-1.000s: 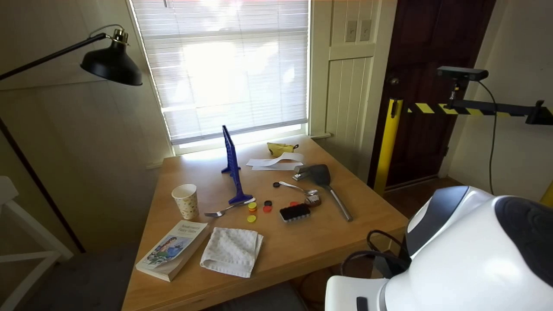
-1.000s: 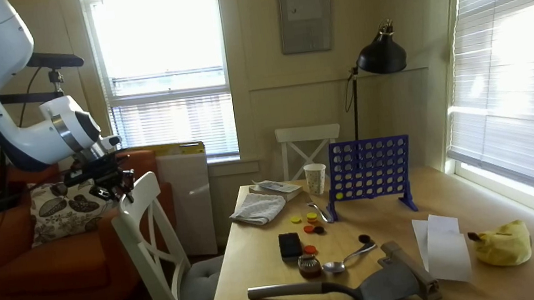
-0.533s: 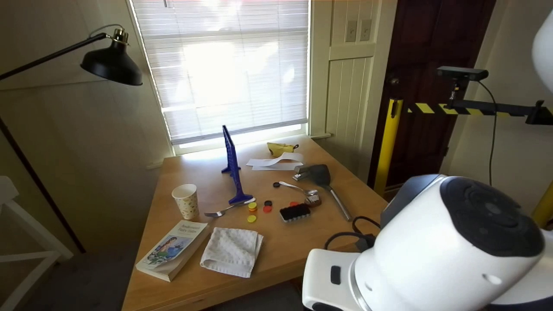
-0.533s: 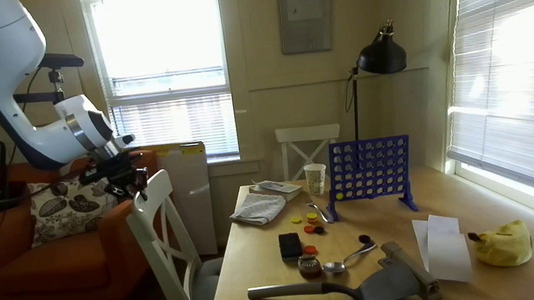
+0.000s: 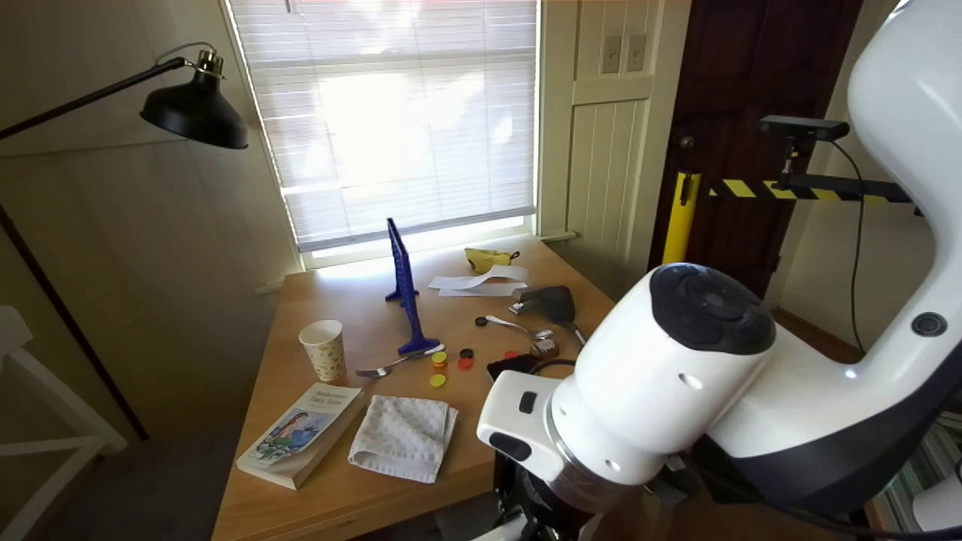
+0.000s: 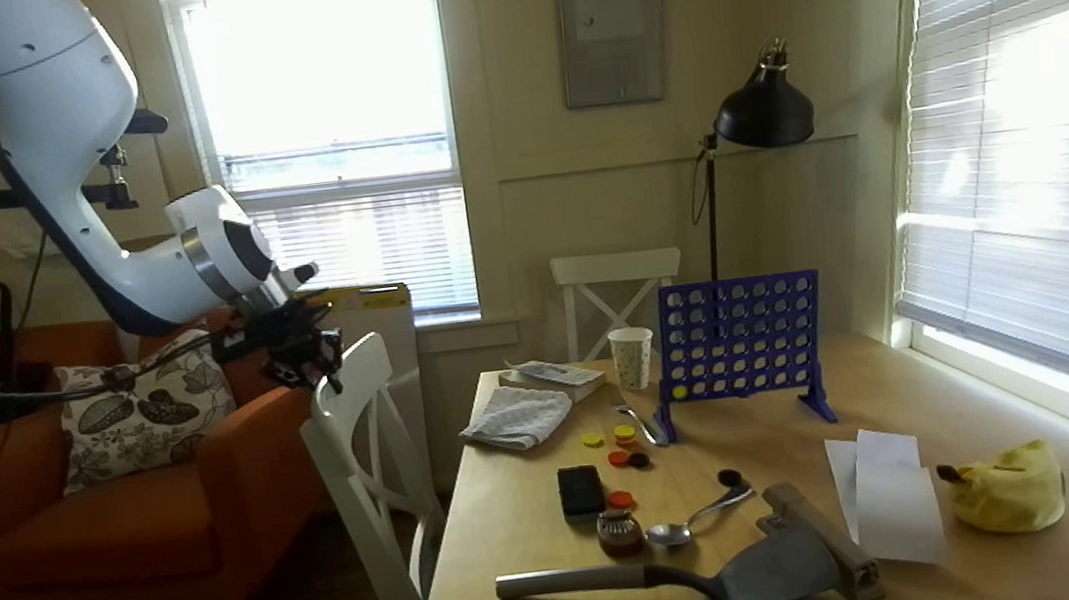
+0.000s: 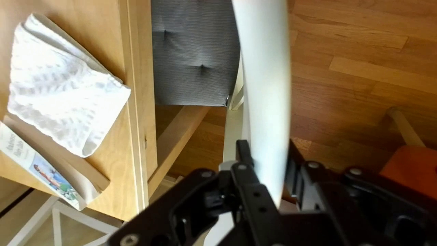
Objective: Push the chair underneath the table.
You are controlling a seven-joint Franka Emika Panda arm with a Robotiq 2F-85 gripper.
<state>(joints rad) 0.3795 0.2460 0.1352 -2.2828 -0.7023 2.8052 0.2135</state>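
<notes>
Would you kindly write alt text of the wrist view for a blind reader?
A black claw straddles the top rail of a white chair whose gray seat cushion runs beneath a wooden table. On it lie a folded white towel and a fairy-tale paperback.

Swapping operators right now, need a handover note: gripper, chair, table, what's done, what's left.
Gripper: closed on the top rail of the white chair.
Chair: at the table, its grey seat partly hidden under the tabletop edge, the rear part showing in the wrist view.
Done: chair gripped, seat partway under.
Left: probably push the chair further in, then release the rail and back the arm off.
</notes>
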